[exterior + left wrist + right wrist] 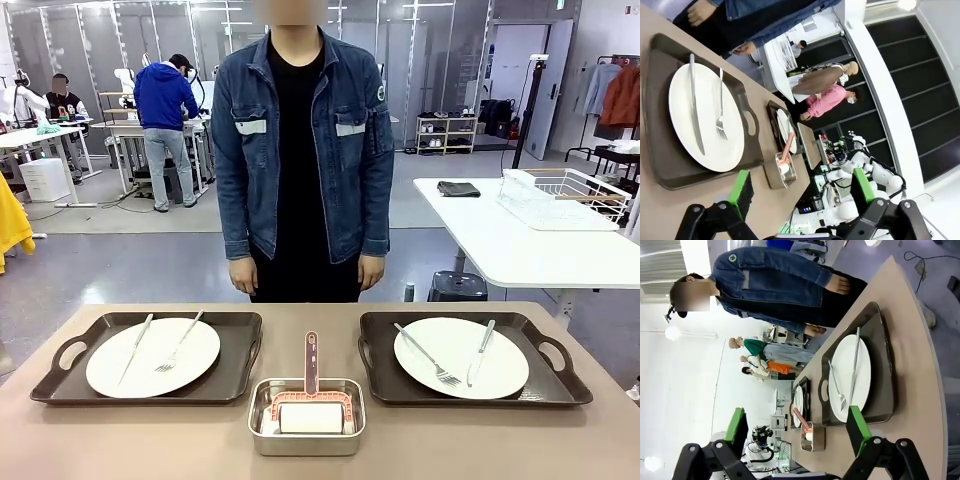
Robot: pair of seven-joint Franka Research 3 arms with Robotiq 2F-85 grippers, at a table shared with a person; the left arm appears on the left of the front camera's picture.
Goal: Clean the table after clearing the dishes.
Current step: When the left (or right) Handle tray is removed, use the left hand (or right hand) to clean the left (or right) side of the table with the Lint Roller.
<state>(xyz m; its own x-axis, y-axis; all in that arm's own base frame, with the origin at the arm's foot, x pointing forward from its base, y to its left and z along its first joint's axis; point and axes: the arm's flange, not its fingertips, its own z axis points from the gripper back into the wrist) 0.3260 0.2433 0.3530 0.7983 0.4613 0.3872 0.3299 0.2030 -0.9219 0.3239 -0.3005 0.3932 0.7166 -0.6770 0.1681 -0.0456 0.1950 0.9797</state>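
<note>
On the brown table (150,440) lie two dark brown handled trays. The left tray (60,385) holds a white plate (152,357) with a knife and fork; the right tray (560,385) holds a second white plate (461,357) with fork and knife. My left gripper (800,192) is open above the table, short of the left tray (660,165) and its plate (707,115). Over the table's other end my right gripper (797,427) is open too, short of the right tray (885,380) and plate (852,375). Nothing is between either pair of fingers.
A small steel pan (306,440) with a pink-handled roller (311,365) sits between the trays at the near edge. A person in a denim jacket (300,140) stands at the far side, hands down. A white table (520,240) with a wire rack stands back right.
</note>
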